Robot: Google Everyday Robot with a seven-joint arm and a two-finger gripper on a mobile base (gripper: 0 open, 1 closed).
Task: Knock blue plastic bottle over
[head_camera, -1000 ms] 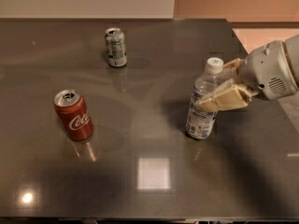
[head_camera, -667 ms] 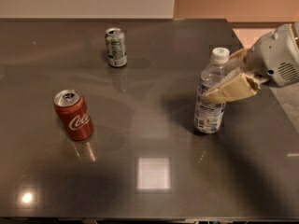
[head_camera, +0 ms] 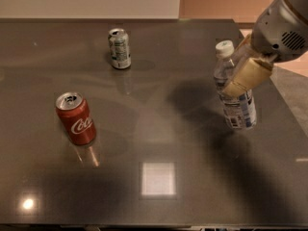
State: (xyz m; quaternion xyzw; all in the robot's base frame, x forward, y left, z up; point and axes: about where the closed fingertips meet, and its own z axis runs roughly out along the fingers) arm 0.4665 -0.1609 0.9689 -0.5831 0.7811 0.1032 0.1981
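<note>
The blue plastic bottle (head_camera: 238, 107), clear with a white cap and a blue-and-white label, is held just above the right of the dark table (head_camera: 168, 105), leaning with its cap to the left. My gripper (head_camera: 232, 75) comes in from the upper right and is shut on the bottle's upper body. One tan finger (head_camera: 248, 76) lies across the bottle's front. The other finger is mostly hidden behind the bottle.
A red Coca-Cola can (head_camera: 76, 118) stands upright at the left front. A green-and-white can (head_camera: 119, 48) stands upright at the back middle. The table's right edge is close behind the bottle, with floor beyond it.
My gripper has moved right and toward the back with the bottle in it. The bottle has shifted right above the table and now leans left. Both cans have stayed put.
</note>
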